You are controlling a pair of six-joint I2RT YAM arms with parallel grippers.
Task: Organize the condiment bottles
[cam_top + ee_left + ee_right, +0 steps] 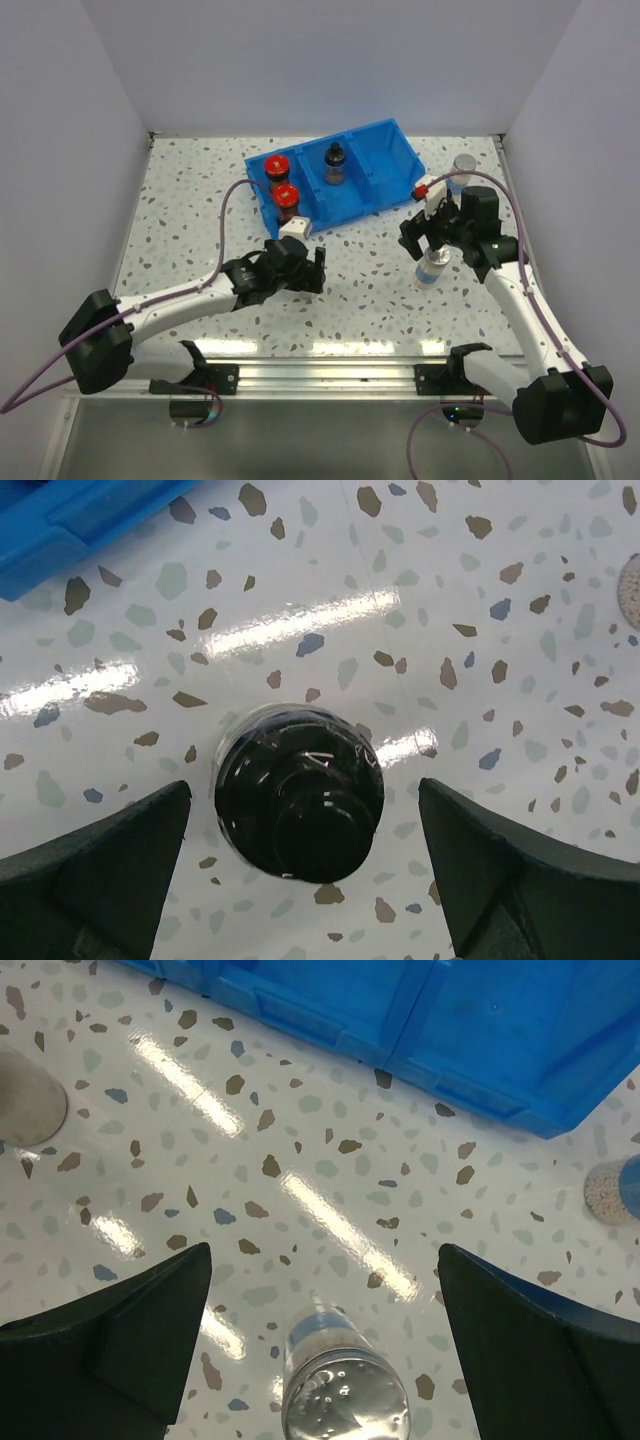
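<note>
Two red-capped jars (283, 182) stand in the left compartment of the blue bin (385, 140), and one black-capped jar (335, 163) stands in the middle one. My left gripper (300, 265) is open above the second black-capped jar (300, 805), which stands on the table between the fingers (110, 870) without touching them. My right gripper (430, 238) is open over a silver-capped jar (432, 268), which shows between its wide-apart fingers in the right wrist view (345, 1400). The other silver-capped jar (462, 165) stands at the far right.
The bin's right compartment (395, 165) holds nothing. The bin's wall shows in both the left wrist view (80, 520) and the right wrist view (450, 1020). Both silver-capped jars stand on the speckled table. White walls close in the table's sides and back.
</note>
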